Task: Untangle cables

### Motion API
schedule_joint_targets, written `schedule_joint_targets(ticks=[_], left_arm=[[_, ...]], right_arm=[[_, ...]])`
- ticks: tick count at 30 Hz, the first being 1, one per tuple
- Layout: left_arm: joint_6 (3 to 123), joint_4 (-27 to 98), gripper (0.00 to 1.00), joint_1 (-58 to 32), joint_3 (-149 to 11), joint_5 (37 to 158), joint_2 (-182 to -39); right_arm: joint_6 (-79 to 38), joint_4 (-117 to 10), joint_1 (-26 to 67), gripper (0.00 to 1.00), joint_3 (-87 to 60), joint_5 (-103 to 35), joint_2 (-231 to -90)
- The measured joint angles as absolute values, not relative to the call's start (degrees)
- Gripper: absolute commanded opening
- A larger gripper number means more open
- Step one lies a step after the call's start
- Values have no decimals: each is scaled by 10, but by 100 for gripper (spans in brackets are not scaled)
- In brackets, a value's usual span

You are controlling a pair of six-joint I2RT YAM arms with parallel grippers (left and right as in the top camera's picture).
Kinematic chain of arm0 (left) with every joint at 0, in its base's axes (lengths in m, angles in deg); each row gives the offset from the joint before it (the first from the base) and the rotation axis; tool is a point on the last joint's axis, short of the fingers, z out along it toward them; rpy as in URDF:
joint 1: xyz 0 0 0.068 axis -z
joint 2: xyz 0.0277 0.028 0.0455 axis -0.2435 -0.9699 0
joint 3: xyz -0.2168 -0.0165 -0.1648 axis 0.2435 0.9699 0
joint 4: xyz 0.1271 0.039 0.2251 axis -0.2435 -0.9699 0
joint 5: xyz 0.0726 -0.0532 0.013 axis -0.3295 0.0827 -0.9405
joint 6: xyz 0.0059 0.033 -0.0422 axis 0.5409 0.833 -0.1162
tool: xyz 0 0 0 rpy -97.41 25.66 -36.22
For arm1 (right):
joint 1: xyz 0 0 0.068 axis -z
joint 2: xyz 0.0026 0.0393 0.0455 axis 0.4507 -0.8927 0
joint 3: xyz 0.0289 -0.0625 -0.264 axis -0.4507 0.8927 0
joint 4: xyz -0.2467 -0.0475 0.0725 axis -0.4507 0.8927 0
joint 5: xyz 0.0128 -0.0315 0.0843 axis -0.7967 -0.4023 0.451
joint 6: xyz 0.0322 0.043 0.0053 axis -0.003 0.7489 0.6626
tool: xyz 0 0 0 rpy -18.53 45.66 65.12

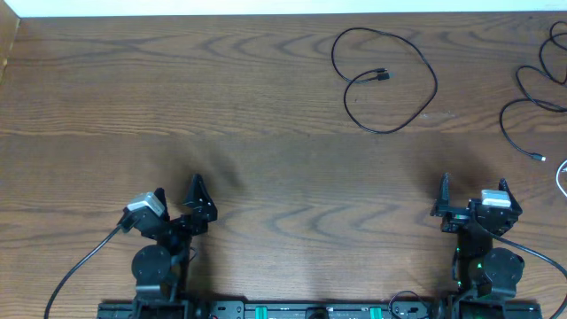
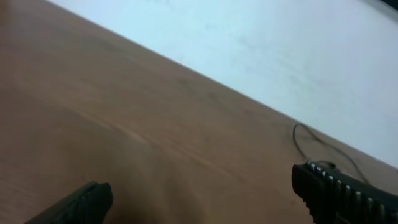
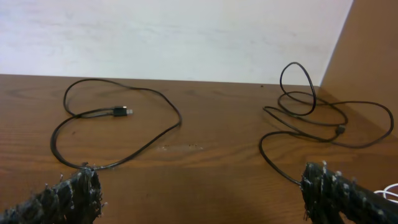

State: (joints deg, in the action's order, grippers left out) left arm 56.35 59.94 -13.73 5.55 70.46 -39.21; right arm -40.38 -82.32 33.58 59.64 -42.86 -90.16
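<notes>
At the left, the left gripper point(image 1: 178, 195) is being held raised by the near edge of the table point(image 1: 106, 89), its jaws spread wide with nothing between them. In its wrist view only bare wood is being framed between the fingers point(image 2: 342, 193), and a thin black cord is just being caught far off to the right.

Toward the middle-right, on the far side of the table, a looped black cable point(image 1: 390, 84) is being shown lying flat and alone. Its plug point(image 1: 381, 77) is resting inside the loop, and it does not appear knotted with anything else.

Further right, the right gripper point(image 1: 474, 190) is also being held wide apart and empty, near the front edge. From its wrist camera the looped black cable point(image 3: 118, 134) is being seen ahead and to the left. A tangled black cable point(image 3: 311, 112) is being seen ahead and to the right, its strands crossing one another and one loop standing up off the wood.

At the far right edge that tangled black cable point(image 1: 532, 97) is being cut off by the frame, and a sliver of white cable point(image 1: 563, 177) is being glimpsed just below it, nearer the right arm.

The coming move is being decided by one relation: all the cables lie forward and to the right, so the right arm is much the nearer. The tangle's crossing strands are running mostly side to side across its line of reach — a forward reach, slightly rightward, is judged the likely approach.
</notes>
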Motion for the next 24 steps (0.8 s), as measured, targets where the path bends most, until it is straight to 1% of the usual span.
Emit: schedule_joint_targets(ticks=[7, 18, 24], left_arm=[[578, 663, 98, -137, 87, 679, -392], [714, 663, 98, -137, 88, 705, -392], [759, 663, 98, -132, 88, 718, -392]], right_arm=[[-404, -824, 336, 99, 596, -429, -901], [-404, -823, 336, 99, 596, -429, -901], [-404, -823, 336, 99, 596, -429, -901]])
